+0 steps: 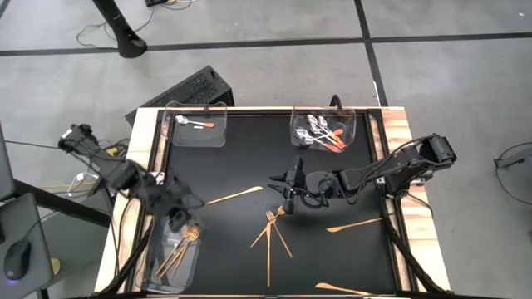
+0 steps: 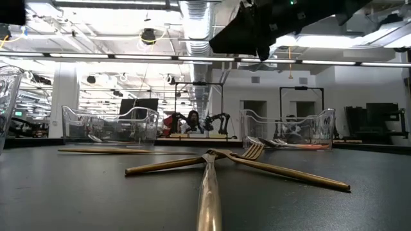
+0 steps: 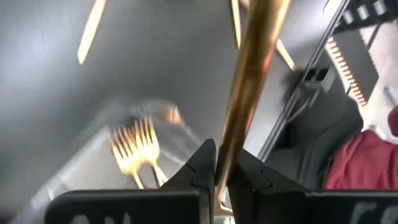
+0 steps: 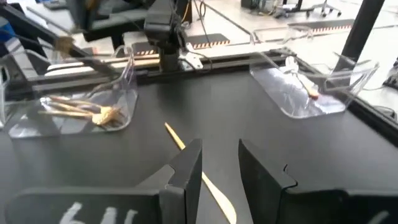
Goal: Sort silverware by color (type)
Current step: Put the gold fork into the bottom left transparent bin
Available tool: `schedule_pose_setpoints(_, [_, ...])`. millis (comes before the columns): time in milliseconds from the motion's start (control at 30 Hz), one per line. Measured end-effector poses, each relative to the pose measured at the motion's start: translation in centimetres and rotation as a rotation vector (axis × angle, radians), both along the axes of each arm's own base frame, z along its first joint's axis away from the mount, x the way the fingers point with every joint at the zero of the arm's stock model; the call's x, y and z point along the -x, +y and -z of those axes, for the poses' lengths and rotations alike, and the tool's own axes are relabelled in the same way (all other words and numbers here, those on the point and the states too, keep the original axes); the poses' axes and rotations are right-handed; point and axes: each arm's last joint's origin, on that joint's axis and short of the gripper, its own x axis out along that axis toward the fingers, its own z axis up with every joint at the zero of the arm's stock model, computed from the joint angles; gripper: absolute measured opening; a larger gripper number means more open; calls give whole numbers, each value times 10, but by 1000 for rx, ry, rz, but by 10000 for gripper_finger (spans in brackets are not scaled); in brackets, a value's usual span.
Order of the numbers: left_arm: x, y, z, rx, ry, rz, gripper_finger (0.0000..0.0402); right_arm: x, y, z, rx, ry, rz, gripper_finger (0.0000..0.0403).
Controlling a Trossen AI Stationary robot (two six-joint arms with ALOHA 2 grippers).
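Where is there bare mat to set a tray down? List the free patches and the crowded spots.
Free: the dark mat between the tray with one spoon and the tray of spoons; also the strip between the lone knife and that stretch. Crowded: mid-mat, where the right gripper hangs above the crossed forks.

No legible txt or labels anywhere.

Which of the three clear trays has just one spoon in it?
The back-left tray: a single red-handled spoon lies in it. The back-right tray holds several such spoons, and the front-left tray holds gold forks.
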Motion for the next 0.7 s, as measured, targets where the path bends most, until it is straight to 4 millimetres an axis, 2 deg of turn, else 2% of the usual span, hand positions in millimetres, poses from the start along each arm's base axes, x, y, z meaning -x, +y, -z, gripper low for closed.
schedule_pose_setpoints(167, [9, -30, 17, 9, 130, 31, 25, 0, 7, -5, 23, -48, -32, 128])
schedule_pose_setpoints(333, [11, -46, 31, -14, 260, 60, 47, -1, 14, -9, -67, -96, -119, 128])
schedule_pose_setpoints(467, [10, -52, 37, -37, 306, 82, 70, 0, 19, -10, -97, -100, -211, 128])
schedule_pose_setpoints(700, [8, -44, 37, -118, 259, -3, 97, 4, 17, 3, -165, 41, -175, 128])
